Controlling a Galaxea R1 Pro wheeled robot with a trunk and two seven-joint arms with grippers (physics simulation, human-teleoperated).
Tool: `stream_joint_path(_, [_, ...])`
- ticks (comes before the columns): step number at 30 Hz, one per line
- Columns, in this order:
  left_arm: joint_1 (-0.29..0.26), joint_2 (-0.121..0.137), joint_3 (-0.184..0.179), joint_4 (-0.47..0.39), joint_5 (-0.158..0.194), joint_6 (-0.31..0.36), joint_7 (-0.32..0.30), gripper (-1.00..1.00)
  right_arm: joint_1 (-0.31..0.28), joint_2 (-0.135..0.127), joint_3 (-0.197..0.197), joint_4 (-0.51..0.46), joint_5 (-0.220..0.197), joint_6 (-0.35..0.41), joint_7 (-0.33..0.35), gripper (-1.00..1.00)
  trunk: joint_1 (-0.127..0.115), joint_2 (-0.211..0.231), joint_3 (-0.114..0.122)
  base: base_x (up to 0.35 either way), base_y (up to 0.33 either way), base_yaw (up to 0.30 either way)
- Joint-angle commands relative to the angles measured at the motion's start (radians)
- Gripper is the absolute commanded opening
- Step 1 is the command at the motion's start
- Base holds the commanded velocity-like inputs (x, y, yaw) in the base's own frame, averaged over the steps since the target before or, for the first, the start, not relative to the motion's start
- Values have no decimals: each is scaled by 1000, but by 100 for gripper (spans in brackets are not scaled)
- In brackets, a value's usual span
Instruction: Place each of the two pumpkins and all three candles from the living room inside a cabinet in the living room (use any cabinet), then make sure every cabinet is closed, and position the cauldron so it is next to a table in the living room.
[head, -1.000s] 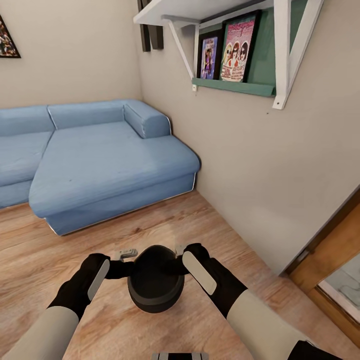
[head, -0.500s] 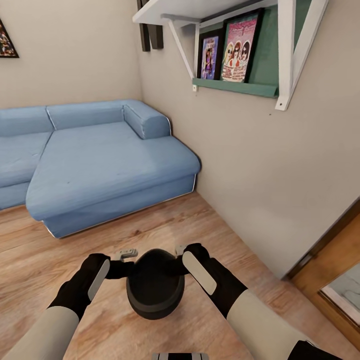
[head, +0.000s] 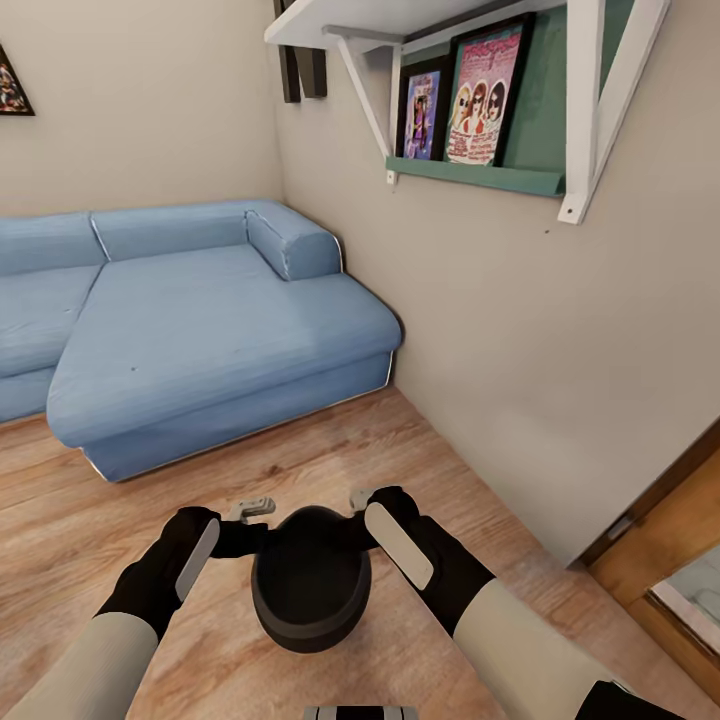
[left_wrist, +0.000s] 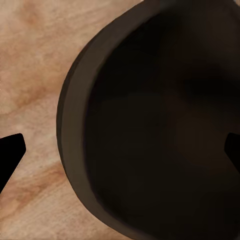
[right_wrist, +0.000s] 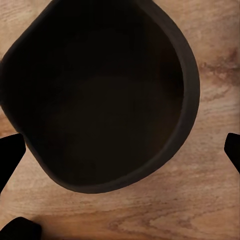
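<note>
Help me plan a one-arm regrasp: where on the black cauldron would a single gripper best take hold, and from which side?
Probably the rim. The cauldron is round and wider than a gripper's span, so pinching the body looks unworkable. Its mouth faces up, wide and empty, so come from above, one finger inside and one outside the rim. The left gripper and right gripper are at opposite sides of that rim now.

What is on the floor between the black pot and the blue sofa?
In the head view, just bare wood floor lies between the pot and the sofa.

One black cauldron (head: 311, 580), two grippers, left (head: 252, 511) and right (head: 357, 498), one blue corner sofa (head: 190, 330), one wall shelf (head: 480, 175) and three framed pictures (head: 482, 95).
</note>
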Motion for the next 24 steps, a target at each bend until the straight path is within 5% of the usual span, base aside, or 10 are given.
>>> stream_joint_path(1, [0, 1, -2, -1, 0, 3, -1, 100, -1, 0, 1, -1, -10, 1, -10, 100, 0, 0, -1, 29, 12, 0])
stream_joint_path(24, [0, 0, -2, -1, 0, 3, 2, 100, -1, 0, 0, -1, -9, 1, -10, 100, 3, -2, -28, 3, 1, 0])
